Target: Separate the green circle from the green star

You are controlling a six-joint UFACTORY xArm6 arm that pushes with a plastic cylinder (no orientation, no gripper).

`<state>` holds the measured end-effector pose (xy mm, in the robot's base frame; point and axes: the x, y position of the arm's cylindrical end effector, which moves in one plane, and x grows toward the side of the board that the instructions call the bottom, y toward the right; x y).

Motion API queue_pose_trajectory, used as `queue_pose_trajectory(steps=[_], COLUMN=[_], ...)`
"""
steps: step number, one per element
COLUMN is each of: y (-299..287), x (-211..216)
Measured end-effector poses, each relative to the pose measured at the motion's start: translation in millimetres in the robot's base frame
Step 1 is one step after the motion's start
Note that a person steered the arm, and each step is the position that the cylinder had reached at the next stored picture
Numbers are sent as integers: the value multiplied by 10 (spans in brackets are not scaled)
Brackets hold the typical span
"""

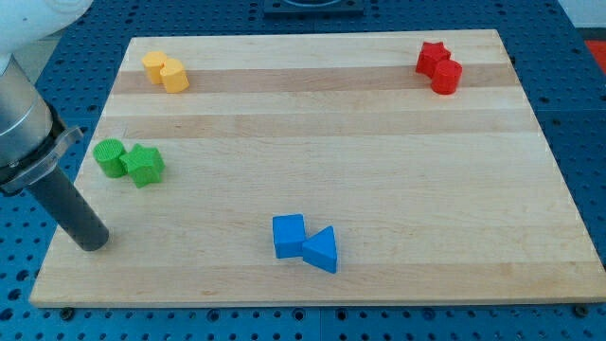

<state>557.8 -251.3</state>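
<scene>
While green circle (pixel 110 156) touches green star (pixel 144 165), my tip (pixel 93 242) sits apart, below-left.

A single camera looks down at a slant on the wooden surface (pixel 331 142) from beyond its near long edge, facing toward the far edge at the view's top. It sits back enough that nearly the whole surface fits in frame (three corners show), with a band of blue perforated base (pixel 587 114) around it. The surface's far edge appears shorter than its near edge, so the tilt is moderate.
</scene>
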Motion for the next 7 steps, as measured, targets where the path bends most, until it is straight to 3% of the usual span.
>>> queue_pose_trajectory(steps=[2, 3, 7], y=[-276, -320, -21], x=[-8, -472, -1040])
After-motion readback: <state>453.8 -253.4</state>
